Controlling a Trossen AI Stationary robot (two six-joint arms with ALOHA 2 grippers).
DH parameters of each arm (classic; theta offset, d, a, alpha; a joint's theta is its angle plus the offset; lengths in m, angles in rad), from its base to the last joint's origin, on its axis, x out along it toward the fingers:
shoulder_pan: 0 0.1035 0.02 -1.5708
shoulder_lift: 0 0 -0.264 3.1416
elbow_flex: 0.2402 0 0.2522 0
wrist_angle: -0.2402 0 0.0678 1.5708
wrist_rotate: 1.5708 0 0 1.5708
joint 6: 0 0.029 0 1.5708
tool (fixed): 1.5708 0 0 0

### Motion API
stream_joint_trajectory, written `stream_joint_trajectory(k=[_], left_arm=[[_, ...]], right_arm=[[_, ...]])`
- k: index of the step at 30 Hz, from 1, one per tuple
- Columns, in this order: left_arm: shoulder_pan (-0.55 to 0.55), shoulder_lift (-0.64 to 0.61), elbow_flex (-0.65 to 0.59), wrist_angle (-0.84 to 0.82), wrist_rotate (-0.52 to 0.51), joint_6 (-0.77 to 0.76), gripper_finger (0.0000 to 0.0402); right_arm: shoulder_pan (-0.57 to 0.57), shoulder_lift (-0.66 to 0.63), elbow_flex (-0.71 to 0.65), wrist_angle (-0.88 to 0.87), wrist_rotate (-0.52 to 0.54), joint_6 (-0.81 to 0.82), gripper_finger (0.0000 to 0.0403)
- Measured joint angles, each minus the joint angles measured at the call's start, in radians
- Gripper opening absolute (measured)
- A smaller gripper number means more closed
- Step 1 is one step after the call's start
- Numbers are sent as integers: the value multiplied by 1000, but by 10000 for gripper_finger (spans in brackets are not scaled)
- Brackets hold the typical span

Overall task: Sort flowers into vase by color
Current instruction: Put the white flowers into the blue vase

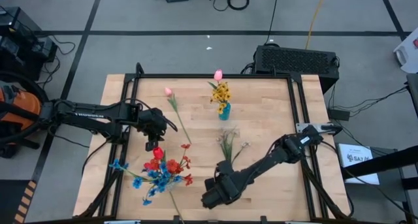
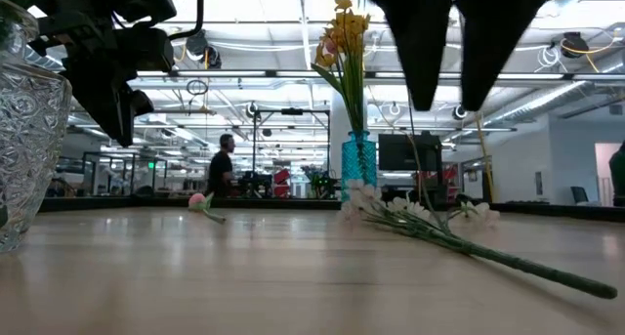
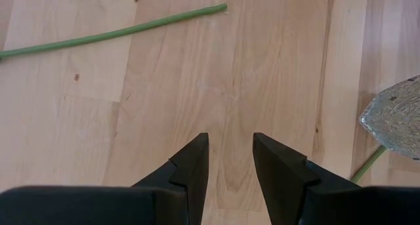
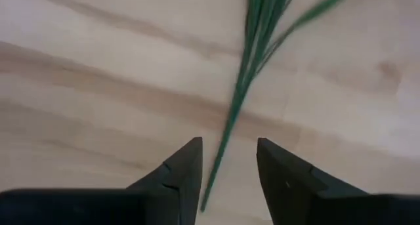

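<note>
Right tool [image 4: 226,166] spread above thin green stem of white-bloomed flower spray [image 4: 244,87] lying on wooden worktop [image 1: 261,119]; left tool [image 3: 230,163] spread, empty, above worktop.

Yellow bunch [image 1: 223,92] in a teal vase [image 1: 224,111]; red and blue flowers [image 1: 160,173]; pale wood-grained table [image 1: 261,113].

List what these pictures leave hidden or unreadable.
- Clear vase: low view, cut off by the left edge.
- Left claw: its upper part leaves the low view's top edge.
- White-flower stem: right wrist view, blurred; blooms out of frame.
- Person: low view, too small and dark.
</note>
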Motion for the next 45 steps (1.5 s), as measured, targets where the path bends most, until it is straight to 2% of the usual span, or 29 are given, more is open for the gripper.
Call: stream_joint_trajectory(k=[5,8,11,15,19,22,27,29,33,35,39,42,45], left_arm=[[0,0,0,0,0,-9,125],[0,0,0,1,0,-26,125],[0,0,0,1,0,-26,125],[0,0,0,4,0,-26,125],[0,0,0,41,0,-26,125],[0,0,0,73,0,-27,125],[0,0,0,106,-1,-49,125],[0,0,0,107,-18,-51,125],[0,0,0,102,-26,-52,125],[0,0,0,101,-26,-52,125],[0,0,0,101,-26,-52,125],[0,0,0,101,-26,-52,125],[0,0,0,101,-26,-52,125]], right_arm=[[-48,-10,-155,-3,-54,-107,121],[-54,-70,-286,-2,-82,-126,104],[-31,-202,-440,22,-79,-65,86],[29,-454,-689,101,49,128,61],[84,-720,-970,251,132,330,42],[96,-865,-1144,426,159,411,35],[87,-977,-1343,702,89,375,35],[86,-982,-1400,806,107,372,35],[81,-942,-1459,1053,156,339,37],[79,-907,-1458,1129,163,317,41],[65,-841,-1398,1223,251,206,53],[34,-793,-1285,1172,260,95,52],[-8,-719,-1113,985,247,-11,36]])
